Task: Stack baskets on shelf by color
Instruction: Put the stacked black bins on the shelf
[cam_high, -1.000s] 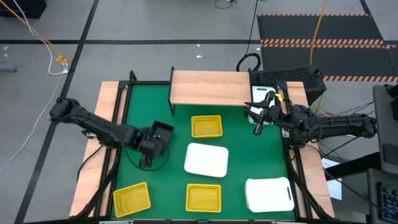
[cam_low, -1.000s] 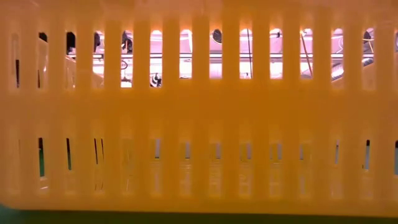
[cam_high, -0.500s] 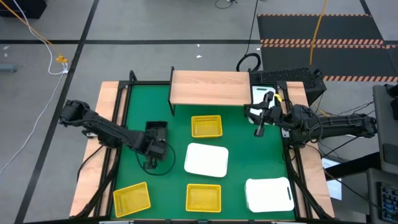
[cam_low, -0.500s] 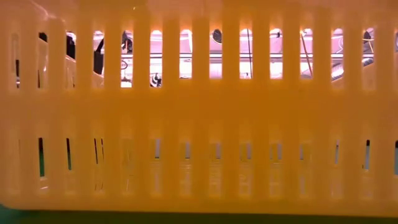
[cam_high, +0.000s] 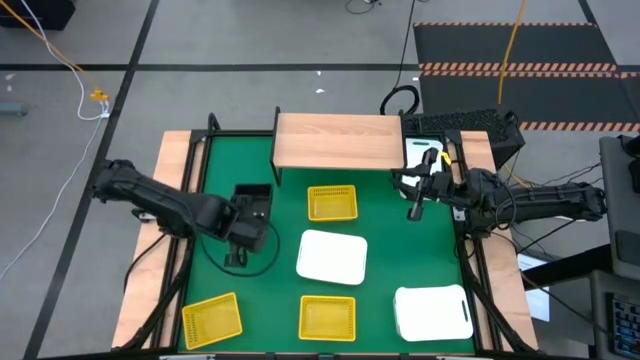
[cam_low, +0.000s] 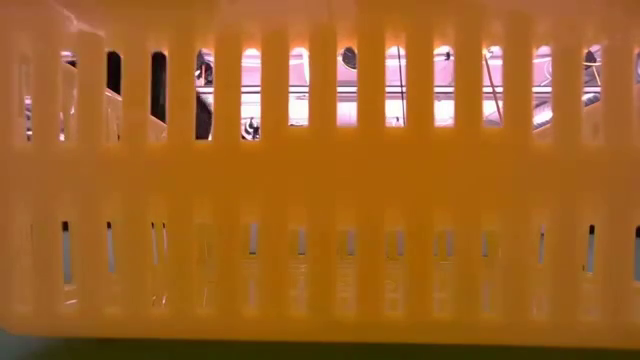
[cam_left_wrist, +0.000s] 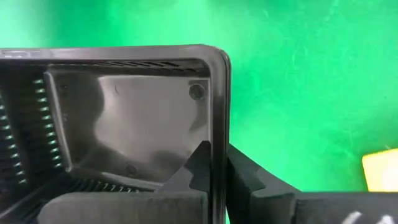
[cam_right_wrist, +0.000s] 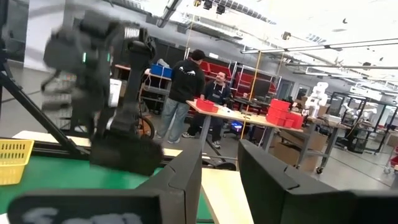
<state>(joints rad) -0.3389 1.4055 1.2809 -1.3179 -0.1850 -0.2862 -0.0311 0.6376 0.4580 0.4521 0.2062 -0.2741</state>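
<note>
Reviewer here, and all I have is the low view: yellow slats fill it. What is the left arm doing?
Observer: The left gripper is shut on the wall of a black basket, one finger inside, one outside.
Operator: Is anything on the shelf?
Observer: In the high view the shelf top is bare wood.
Operator: And the right arm?
Observer: The right gripper hangs open over the green mat, beside the shelf's right end, holding nothing.

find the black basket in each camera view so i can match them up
High view: black basket left of centre above the green mat, at the left gripper.
Low view: not identifiable; a yellow basket fills the frame.
Left wrist view: black basket, wall pinched between the fingers.
Right wrist view: most likely the blurred dark block under the left gripper.
Shared landmark: the green mat.
</note>
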